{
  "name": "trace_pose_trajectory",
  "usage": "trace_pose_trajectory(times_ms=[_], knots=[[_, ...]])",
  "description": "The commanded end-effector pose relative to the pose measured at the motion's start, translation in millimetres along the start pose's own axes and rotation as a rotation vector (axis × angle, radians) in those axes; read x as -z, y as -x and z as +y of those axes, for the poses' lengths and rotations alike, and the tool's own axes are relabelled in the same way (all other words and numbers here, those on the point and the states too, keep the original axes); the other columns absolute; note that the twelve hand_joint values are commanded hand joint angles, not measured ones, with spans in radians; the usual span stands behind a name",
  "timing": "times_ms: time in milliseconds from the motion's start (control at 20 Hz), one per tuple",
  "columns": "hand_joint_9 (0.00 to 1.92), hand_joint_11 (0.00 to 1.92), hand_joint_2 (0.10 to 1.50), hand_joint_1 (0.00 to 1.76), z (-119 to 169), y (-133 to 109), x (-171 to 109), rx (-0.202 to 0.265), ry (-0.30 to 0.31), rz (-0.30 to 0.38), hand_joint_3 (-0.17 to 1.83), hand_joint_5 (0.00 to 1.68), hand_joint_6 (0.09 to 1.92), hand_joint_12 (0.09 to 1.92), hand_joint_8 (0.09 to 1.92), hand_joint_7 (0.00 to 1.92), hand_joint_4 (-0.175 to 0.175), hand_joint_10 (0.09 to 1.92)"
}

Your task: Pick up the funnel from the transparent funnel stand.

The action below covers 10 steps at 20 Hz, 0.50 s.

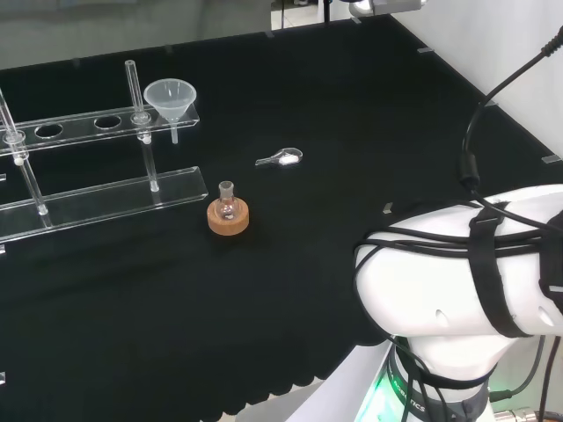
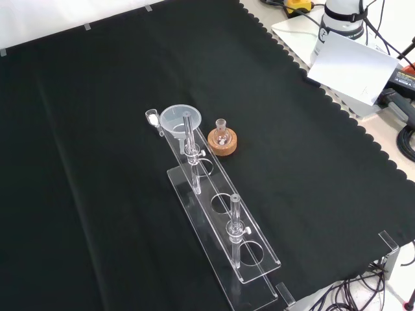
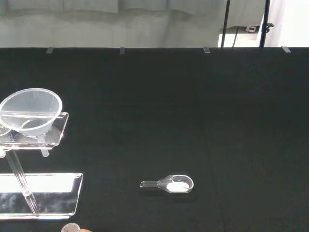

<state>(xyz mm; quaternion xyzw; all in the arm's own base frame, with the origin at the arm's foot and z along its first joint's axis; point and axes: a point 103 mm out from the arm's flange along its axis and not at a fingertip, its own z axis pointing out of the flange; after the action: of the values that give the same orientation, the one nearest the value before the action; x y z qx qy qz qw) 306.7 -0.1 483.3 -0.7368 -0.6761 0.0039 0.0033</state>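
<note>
Reaching for the funnel (image 1: 171, 97) could go wrong: it sits upright in the end hole of the clear stand (image 1: 97, 200), so a careless sideways nudge might tip the stand or knock the small flask (image 1: 228, 200) off its cork ring (image 1: 229, 218). A scoop (image 1: 283, 157) nearby holds white powder; the funnel looks empty. Whether my hand is open, I cannot tell.

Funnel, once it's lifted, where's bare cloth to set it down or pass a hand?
Bare cloth lies right of the scoop and nearer than the cork ring in the head view. It is crowded around the funnel, the clear stand and the small flask.
</note>
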Motion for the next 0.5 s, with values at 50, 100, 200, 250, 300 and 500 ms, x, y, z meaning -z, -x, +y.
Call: trace_pose_trajectory(times_ms=[50,100,200,250,300,500], knots=[[0.18,0.25,1.09,0.00,0.3,-3.8,-0.5,-0.002,0.009,-0.007,0.58,0.13,0.21,1.26,0.41,0.01,0.018,0.66],[0.18,0.23,1.12,0.00,0.8,-2.0,-0.5,-0.001,0.013,-0.014,0.53,0.15,0.15,1.30,0.42,0.00,0.018,0.65],[0.18,0.22,1.15,0.00,1.9,-2.6,-1.0,-0.004,0.015,-0.015,0.47,0.17,0.09,1.33,0.42,0.00,0.018,0.65],[0.18,0.21,1.15,0.00,2.6,-4.7,-1.5,-0.004,0.010,-0.015,0.46,0.18,0.09,1.33,0.42,0.00,0.018,0.65],[0.18,0.21,1.15,0.00,2.9,-5.2,-1.8,-0.003,0.009,-0.014,0.46,0.18,0.09,1.33,0.42,0.00,0.018,0.65],[0.18,0.21,1.16,0.00,8.8,-0.8,-5.7,-0.014,0.001,-0.014,0.45,0.18,0.09,1.33,0.42,0.00,0.017,0.65]])
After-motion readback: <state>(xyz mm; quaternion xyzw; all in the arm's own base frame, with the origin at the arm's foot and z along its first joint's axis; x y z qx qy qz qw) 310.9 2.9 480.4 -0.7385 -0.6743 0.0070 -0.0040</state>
